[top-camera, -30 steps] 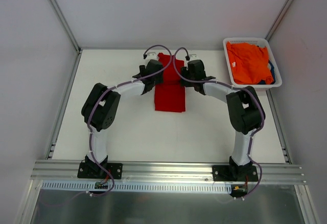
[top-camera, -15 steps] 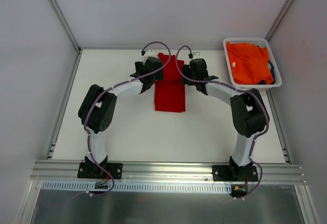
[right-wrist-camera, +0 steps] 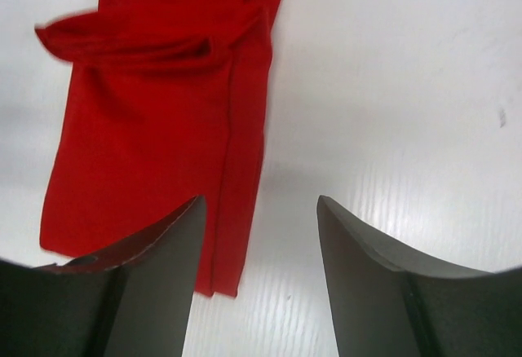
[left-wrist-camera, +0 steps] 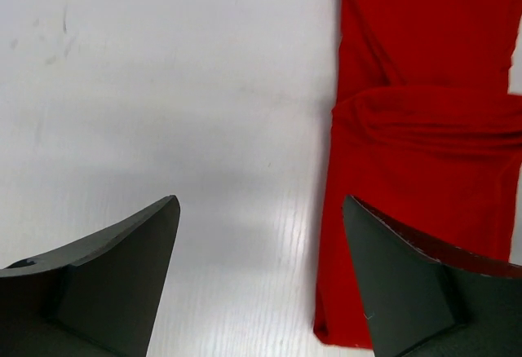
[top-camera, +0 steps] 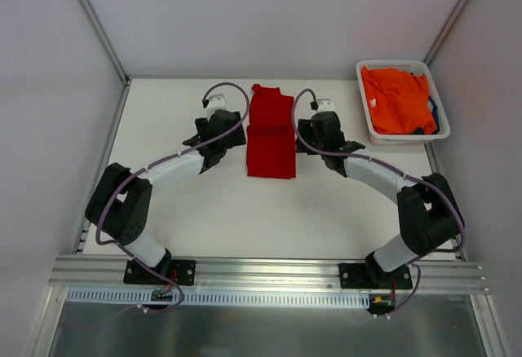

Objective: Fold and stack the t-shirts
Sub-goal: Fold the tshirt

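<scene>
On the white table (top-camera: 326, 206), between left gripper (left-wrist-camera: 259, 206) and right gripper (right-wrist-camera: 259, 202), both spread apart and empty, a bright red cloth t-shirt (top-camera: 271, 133) folded into a long strip; far right, a bright orange t-shirt (top-camera: 397, 96) in a white plastic basket (top-camera: 400, 138).

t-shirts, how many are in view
3: a red t-shirt folded on the table, an orange t-shirt in the basket, a dark blue t-shirt peeking out under it; others may be hidden there.

Prob. a robotics lab: white-walled booth (top-camera: 269, 15) w/ alu rail (top-camera: 269, 269) in front.
</scene>
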